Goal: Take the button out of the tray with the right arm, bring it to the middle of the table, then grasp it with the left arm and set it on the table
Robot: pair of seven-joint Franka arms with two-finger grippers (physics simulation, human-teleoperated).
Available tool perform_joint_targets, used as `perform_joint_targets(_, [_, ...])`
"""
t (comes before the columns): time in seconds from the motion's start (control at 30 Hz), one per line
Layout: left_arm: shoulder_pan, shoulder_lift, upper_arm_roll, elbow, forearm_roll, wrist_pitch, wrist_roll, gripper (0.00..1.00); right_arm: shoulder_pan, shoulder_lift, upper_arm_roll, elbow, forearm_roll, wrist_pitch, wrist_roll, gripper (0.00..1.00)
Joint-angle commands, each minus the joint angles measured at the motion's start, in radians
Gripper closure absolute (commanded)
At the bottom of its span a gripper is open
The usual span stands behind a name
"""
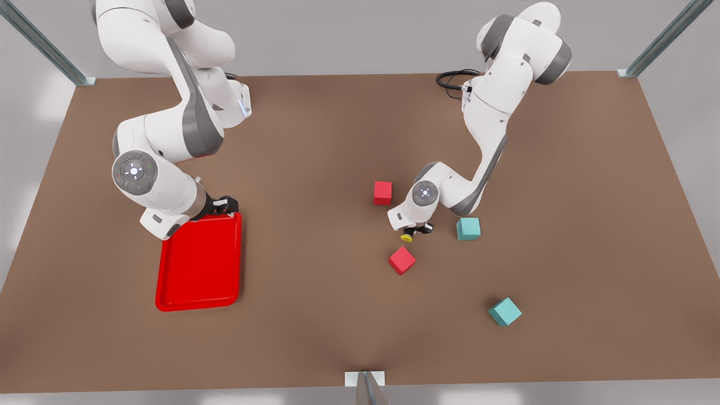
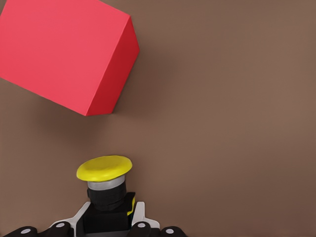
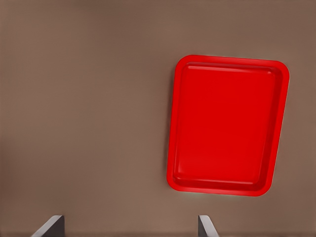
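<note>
Button (image 2: 104, 170) sits clamped in your left hand (image 1: 415, 230), low over mid-desk (image 1: 315, 140) between the red cubes (image 1: 401, 260). Lower straight, keep off that cube, release once it's seated. Right hand (image 1: 224, 206) waits spread wide by the empty tray (image 1: 199, 264).

So the tray (image 1: 198, 264) sits on the counter (image 1: 315, 146) at the front view's lower left, with the right gripper (image 1: 224, 205) over its upper edge. The left gripper (image 1: 417, 229) is right of centre, holding the button (image 1: 406, 237). Cubes ring it: one (image 1: 382, 192) up-left, one (image 1: 401, 260) just below, one (image 1: 468, 228) to the right. Another cube (image 1: 504, 311) lies further off, lower right.
</note>
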Motion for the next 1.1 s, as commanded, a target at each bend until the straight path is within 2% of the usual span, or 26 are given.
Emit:
perform_joint_targets(0.0, [0.000,-0.001,0.000,0.000,-0.008,0.001,0.025,0.54,0.000,-0.001,0.000,0.002,0.000,-0.001,-0.004,0.00])
perform_joint_targets(0.47, [0.000,-0.022,0.003,0.002,-0.010,-0.011,0.026,0.55,-0.006,-0.001,-0.001,0.002,0.000,-0.004,-0.005,0.00])
perform_joint_targets(0.8, [0.000,-0.200,0.014,0.022,-0.031,-0.246,-0.015,0.55,-0.008,-0.001,-0.001,0.005,0.000,-0.004,-0.005,0.00])
perform_joint_targets(0.87, [-0.001,-0.205,0.014,0.128,-0.033,-0.370,-0.216,0.55,-0.008,-0.001,-0.001,0.005,0.000,-0.003,-0.004,0.00])
perform_joint_targets(0.93, [-0.006,-0.201,0.014,0.227,0.015,-0.439,-0.684,0.55,-0.008,-0.001,-0.003,0.006,-0.001,-0.003,-0.004,0.00])
perform_joint_targets(0.97, [-0.009,-0.201,0.014,0.255,0.102,-0.471,-0.862,0.55,-0.012,-0.001,-0.001,0.006,0.000,-0.003,-0.004,0.00])
perform_joint_targets(1.07, [-0.023,-0.195,0.014,0.257,0.210,-0.453,-1.021,0.55,-0.014,-0.001,-0.001,0.006,-0.001,-0.003,-0.005,0.00])
